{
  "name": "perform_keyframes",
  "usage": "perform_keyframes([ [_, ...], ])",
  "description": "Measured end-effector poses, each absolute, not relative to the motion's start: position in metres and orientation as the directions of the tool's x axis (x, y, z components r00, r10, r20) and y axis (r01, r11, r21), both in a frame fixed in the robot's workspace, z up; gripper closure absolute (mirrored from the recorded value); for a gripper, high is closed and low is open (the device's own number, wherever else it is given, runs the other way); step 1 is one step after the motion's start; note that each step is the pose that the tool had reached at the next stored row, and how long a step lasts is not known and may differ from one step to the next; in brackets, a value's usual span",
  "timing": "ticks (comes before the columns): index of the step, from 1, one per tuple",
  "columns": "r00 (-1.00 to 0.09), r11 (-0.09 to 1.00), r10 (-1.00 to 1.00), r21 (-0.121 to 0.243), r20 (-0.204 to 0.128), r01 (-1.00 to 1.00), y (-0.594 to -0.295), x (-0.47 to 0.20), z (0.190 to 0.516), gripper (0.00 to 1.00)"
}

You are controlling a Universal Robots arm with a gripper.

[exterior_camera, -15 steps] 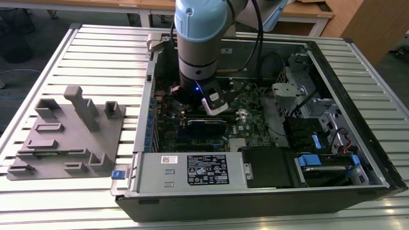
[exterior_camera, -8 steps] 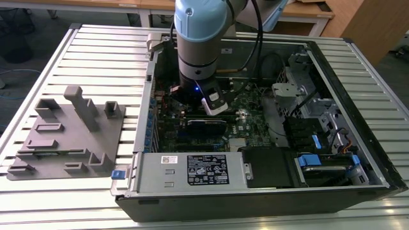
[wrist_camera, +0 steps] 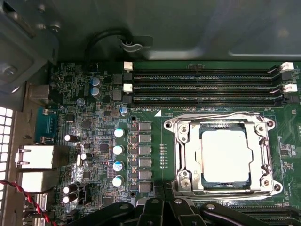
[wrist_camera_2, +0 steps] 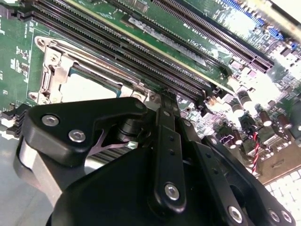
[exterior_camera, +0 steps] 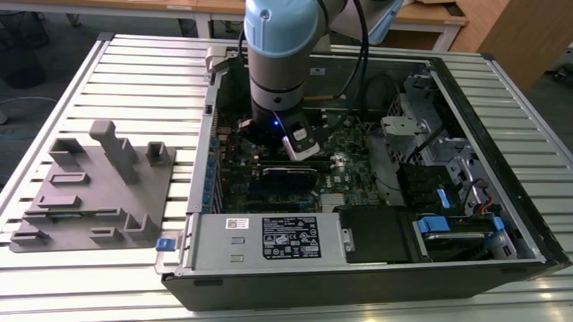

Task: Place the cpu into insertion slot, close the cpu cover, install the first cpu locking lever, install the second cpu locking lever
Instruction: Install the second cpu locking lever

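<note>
Already in the insertion slot (wrist_camera: 224, 155) — the cpu (wrist_camera: 224, 156), cover (wrist_camera: 186, 155) down — jaws' state unclear.

The arm (exterior_camera: 279, 54) stands nearly vertical, wrist pointing down. Its gripper (wrist_camera_2: 167, 101) hangs low, with fingers pressed together.

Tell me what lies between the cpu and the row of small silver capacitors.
In the first wrist view: the cpu cover frame around the cpu, then square grey components beside the capacitors.

A pale-blue and silver-grey arm (exterior_camera: 279, 60) trailing a black cable (exterior_camera: 361, 47), ending in black linkage fingers (wrist_camera_2: 164, 141) with silver screws.
</note>
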State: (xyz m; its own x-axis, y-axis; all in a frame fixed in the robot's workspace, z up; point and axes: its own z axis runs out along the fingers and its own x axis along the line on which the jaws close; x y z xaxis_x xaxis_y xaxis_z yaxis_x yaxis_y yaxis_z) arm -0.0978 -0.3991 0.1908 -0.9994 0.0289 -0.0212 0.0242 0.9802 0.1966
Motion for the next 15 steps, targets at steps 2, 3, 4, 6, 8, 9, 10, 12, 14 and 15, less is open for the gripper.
perform_keyframes([
  [2, -0.999, 0.98, 0.029, 0.196, -0.021, 0.024, -0.3992, -0.0979, 0.1911, 0.89],
  [3, -0.999, 0.98, 0.029, 0.196, -0.021, 0.024, -0.399, -0.0978, 0.1911, 0.89],
  [4, -0.999, 0.98, 0.029, 0.195, -0.021, 0.024, -0.3988, -0.0977, 0.1911, 0.89],
  [6, -0.999, 0.981, 0.029, 0.194, -0.021, 0.025, -0.3983, -0.0972, 0.1911, 0.89],
  [8, -0.999, 0.981, 0.029, 0.194, -0.021, 0.024, -0.398, -0.0966, 0.1906, 0.89],
  [9, -0.999, 0.981, 0.029, 0.194, -0.02, 0.024, -0.398, -0.0966, 0.1901, 0.89],
  [10, -0.999, 0.981, 0.029, 0.194, -0.02, 0.025, -0.398, -0.0966, 0.1895, 0.89],
  [12, -0.999, 0.981, 0.029, 0.193, -0.02, 0.025, -0.3981, -0.0967, 0.1882, 0.89],
  [14, -0.999, 0.981, 0.029, 0.193, -0.02, 0.025, -0.3979, -0.0966, 0.1873, 0.89],
  [15, -0.999, 0.981, 0.029, 0.192, -0.02, 0.025, -0.3981, -0.0966, 0.1874, 0.89],
])
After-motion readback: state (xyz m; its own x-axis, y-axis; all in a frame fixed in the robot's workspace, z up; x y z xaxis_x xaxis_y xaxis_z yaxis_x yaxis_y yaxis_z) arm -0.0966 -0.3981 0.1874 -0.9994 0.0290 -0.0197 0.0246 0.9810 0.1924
